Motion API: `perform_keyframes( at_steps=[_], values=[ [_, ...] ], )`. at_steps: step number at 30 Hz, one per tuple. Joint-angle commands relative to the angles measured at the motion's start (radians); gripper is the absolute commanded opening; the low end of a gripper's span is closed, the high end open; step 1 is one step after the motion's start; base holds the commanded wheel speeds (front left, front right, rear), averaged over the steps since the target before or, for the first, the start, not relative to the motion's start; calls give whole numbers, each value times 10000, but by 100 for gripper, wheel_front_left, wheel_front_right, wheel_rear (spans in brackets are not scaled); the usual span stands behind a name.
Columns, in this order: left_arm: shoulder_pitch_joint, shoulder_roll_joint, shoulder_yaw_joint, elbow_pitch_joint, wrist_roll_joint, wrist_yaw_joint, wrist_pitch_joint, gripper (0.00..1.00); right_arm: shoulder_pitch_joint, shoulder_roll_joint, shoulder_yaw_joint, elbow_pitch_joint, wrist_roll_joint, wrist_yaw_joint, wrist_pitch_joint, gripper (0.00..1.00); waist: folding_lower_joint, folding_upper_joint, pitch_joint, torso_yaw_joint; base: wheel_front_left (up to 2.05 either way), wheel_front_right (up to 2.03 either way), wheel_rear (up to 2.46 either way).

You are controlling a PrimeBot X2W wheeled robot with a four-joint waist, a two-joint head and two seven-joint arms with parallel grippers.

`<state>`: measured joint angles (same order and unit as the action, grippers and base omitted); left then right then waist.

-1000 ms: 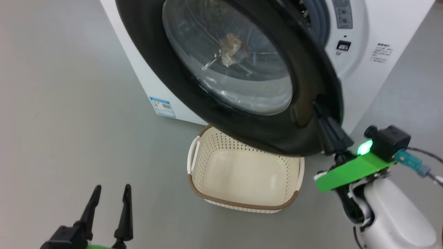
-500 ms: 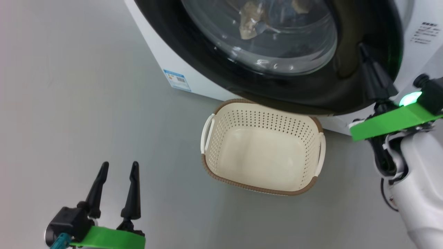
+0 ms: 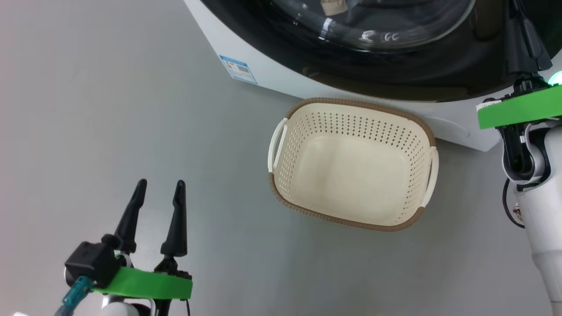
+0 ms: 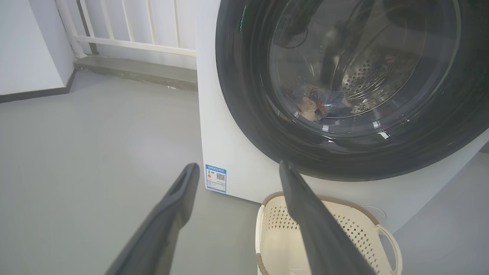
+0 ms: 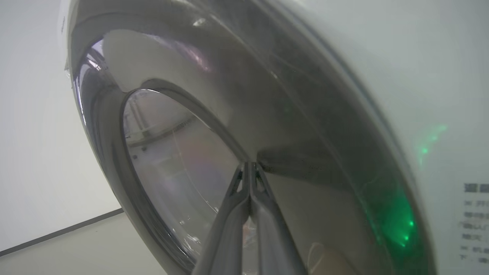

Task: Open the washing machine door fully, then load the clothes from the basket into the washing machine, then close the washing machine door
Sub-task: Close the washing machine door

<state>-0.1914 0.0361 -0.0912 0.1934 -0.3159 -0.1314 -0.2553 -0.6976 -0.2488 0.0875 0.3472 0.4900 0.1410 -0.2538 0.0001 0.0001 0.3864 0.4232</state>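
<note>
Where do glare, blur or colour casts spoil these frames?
Head view: white highlights streak the glass of the washing machine door; left wrist view: the left gripper, close to the lens, looks soft, and the clothes show dimly through the glass; right wrist view: a green glow tints the door's glossy rim, and the printed label is blurred.

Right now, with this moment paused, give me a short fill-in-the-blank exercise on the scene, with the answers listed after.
1. The basket on the floor is ____.
2. The clothes lie behind the washing machine door, in the steel ____.
3. The left claw stands ____.
4. The right claw is ____, its tips at the door's black rim.
Missing words: empty; drum; open; shut.
</note>
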Motion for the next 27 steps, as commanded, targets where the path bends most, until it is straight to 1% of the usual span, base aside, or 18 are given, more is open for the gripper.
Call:
perform_keyframes(
  at_steps=[1, 6, 11, 24, 27],
  values=[
    [-221, 142, 317, -298, -74, 8, -65, 100, -491, -134, -334, -116, -81, -103, -80, 0, -1, -1, 201, 80, 0, 0, 0],
    [-391, 141, 274, -313, -93, 8, -65, 100, -845, -101, -503, -12, -145, -103, -80, 0, -1, -1, 410, 72, 0, 0, 0],
    [-437, 141, 281, -194, -48, 8, -65, 100, -709, 0, -302, -24, -183, -103, -80, 0, -1, -1, 322, -18, 0, 0, 0],
    [-69, 141, 502, 323, 371, 8, -65, 100, 862, 446, 258, -225, -6, -103, -80, 0, -1, -1, -815, -529, 0, 0, 0],
    [116, 141, 665, 407, 575, 8, -65, 100, 1432, 648, 344, -322, 33, -103, -80, 0, -1, -1, -1226, -759, 0, 0, 0]
  ],
)
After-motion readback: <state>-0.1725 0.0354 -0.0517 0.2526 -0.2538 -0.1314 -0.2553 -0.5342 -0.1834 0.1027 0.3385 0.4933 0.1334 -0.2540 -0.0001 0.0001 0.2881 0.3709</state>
